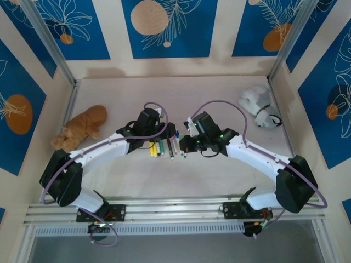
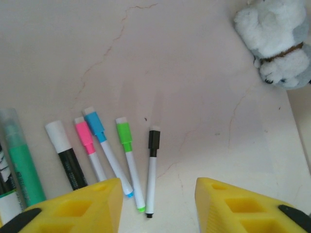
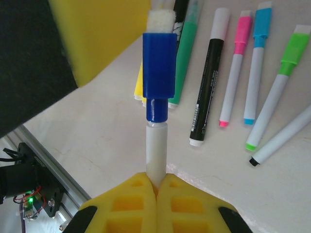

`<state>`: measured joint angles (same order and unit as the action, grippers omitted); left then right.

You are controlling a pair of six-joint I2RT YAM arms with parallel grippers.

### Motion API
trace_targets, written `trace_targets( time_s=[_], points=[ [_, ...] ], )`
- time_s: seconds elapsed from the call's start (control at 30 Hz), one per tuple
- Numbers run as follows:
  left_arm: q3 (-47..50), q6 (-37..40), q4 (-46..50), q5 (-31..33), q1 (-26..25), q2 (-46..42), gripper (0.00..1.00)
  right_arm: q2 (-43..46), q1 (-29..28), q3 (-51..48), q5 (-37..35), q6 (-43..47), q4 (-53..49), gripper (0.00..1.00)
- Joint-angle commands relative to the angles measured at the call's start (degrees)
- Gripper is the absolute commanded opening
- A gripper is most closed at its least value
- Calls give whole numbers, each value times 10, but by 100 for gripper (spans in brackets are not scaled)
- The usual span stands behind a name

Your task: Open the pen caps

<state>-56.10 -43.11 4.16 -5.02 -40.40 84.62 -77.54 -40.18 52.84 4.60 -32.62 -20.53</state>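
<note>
The right end effector (image 3: 156, 187) pinched a white pen (image 3: 156, 155), dark-blue cap (image 3: 159, 63) on, above the worktop (image 3: 97, 131). The left end effector (image 2: 158, 188) hung spread over capped pens (image 2: 130, 165); black marker (image 3: 204, 87) print unreadable; bare worktop beyond.

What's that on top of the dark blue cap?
A white fuzzy pad sits on the blue cap. What is inside the cap is covered, so it cannot be seen.
</note>
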Motion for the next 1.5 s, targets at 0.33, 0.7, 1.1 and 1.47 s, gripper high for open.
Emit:
trace_targets(
  time_s=[0.33,0.7,1.1,1.47],
  points=[
    [-14,-14,-32,-30,-2,12,50,-42,-24,55,-7,15,15,0],
    [-12,-17,-43,-38,-2,19,36,-41,-22,64,-19,13,23,0],
    [-10,-16,-32,-25,-2,15,0,-36,-20,50,-15,16,23,0],
    [-6,-34,-44,-11,0,8,0,-28,-22,20,4,2,53,37]
  ],
)
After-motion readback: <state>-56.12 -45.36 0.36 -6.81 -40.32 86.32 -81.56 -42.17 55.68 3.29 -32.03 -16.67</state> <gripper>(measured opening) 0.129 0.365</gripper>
